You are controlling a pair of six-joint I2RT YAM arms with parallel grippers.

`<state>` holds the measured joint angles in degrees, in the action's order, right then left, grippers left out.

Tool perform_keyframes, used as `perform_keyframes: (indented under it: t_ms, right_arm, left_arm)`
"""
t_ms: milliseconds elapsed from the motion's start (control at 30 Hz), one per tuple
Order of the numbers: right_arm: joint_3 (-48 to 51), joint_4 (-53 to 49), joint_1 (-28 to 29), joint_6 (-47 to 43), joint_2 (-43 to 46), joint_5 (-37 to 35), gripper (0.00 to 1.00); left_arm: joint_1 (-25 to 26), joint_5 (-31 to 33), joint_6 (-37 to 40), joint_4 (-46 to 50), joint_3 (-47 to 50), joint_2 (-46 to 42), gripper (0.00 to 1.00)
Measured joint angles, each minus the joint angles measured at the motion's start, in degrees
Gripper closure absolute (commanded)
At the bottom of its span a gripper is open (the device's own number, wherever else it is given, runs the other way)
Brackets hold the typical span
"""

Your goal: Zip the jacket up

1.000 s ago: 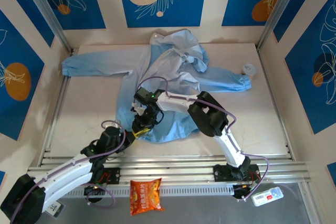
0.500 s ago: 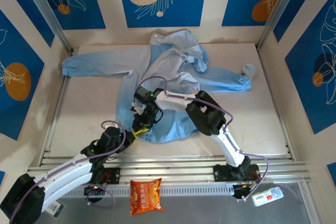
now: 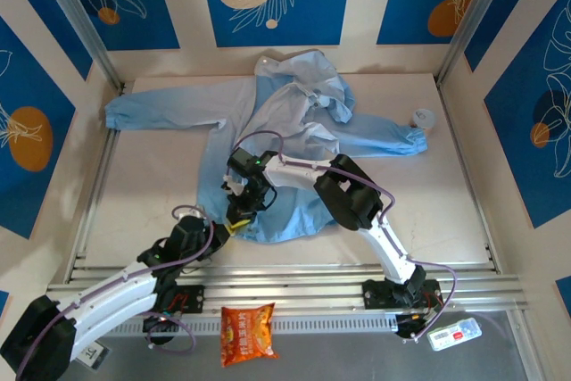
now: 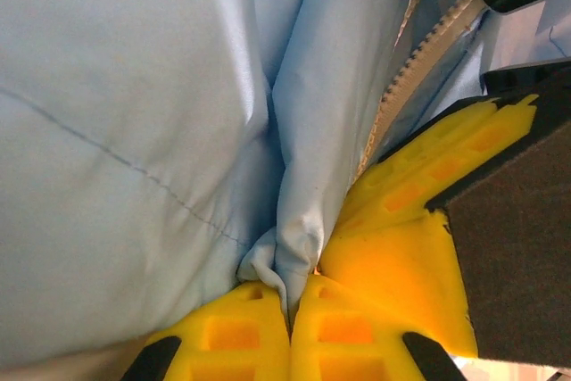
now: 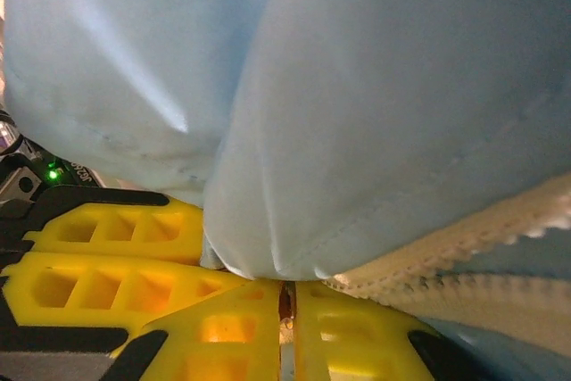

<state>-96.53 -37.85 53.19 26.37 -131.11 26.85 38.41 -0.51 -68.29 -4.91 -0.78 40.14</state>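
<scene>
The light-blue jacket (image 3: 294, 131) lies spread on the table, sleeves out to both sides and hood at the back. Both grippers meet at its near hem. My left gripper (image 3: 230, 227) (image 4: 289, 296) is shut on a pinched fold of the hem fabric. Right beside it, touching its fingers, my right gripper (image 3: 241, 211) (image 5: 287, 290) is shut at the lower end of the whitish zipper strip (image 5: 482, 238) (image 4: 419, 55). Fabric bunches over its fingertips, and a small brownish piece shows in the slit between them.
An orange snack packet (image 3: 247, 334) lies on the near ledge between the arm bases. A small white round object (image 3: 422, 118) sits by the right cuff. A white tag-like item (image 3: 453, 334) lies at the near right. Metal rails line the table's left, right and near edges.
My right gripper's jaws have closed at the zipper end, and its arm has edged slightly left. The left gripper has held its grip without moving.
</scene>
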Motion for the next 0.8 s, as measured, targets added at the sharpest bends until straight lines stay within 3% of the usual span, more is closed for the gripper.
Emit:
perform_keyframes:
  t_ms: [200,533,800]
  right_arm:
    - [1.2,1.9,0.5,-1.2,0.8,-0.1,1.00]
    - [12.2,11.6,0.8,-2.0,14.3,-7.0,1.00]
    - [18.5,18.6,2.1,-2.0,16.8,-10.8,1.00]
  left_arm:
    - [0.0,0.0,0.3,4.6,0.0,-5.2,1.00]
    - [0.2,-0.8,0.7,11.8,-2.7,-19.8,1.00]
    - [0.2,-3.3,-0.1,15.3,-4.0,-17.2,1.00]
